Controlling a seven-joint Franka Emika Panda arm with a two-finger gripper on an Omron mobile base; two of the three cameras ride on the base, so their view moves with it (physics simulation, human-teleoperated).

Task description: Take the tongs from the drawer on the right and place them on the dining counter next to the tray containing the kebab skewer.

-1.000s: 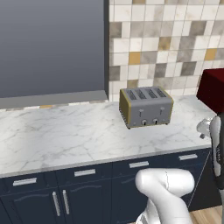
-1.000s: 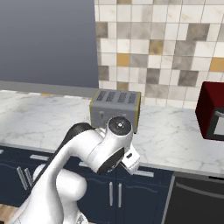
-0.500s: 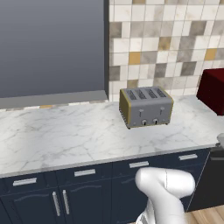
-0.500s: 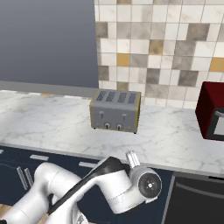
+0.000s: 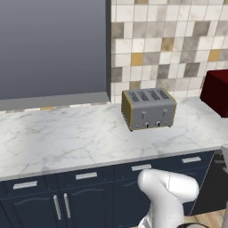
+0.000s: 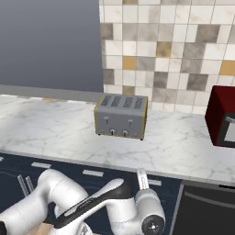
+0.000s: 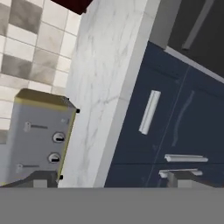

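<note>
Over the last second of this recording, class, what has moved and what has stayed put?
The arm swung down from in front of the toaster to the navy cabinet fronts below the worktop. It took hold of nothing; the gripper is open before the drawer. Toaster, worktop and the red appliance stayed put.

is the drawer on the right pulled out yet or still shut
Shut. In the hand view the drawer front sits flush with the neighbouring navy fronts under the marble worktop, and nothing grips its silver bar handle.
</note>
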